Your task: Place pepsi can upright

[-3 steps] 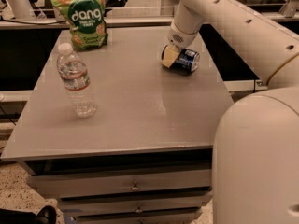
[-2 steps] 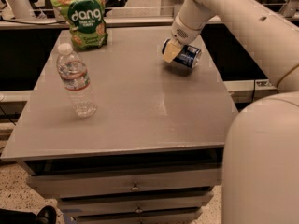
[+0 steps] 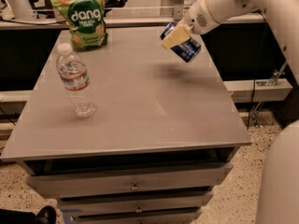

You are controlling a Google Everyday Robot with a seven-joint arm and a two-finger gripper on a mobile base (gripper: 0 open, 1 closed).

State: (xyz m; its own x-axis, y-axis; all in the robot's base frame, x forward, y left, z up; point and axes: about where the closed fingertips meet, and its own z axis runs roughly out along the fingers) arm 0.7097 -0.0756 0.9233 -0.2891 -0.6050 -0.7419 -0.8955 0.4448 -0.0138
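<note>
Grey table [image 3: 140, 101]: hand [image 3: 179, 39] grips tilted pepsi can [image 3: 189, 49] above its far edge.

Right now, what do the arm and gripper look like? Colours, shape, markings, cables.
Arm: glossy white, smooth rounded tube-like segments, no cables showing. The wrist segment carries a small patch of dark dots. Gripper, over the table's far right, around the can: flat tan jaws, no markings visible.

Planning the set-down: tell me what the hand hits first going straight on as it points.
The hand, holding the pepsi can tilted in the air, points down-left; likely the table top first, depth unclear.
</note>
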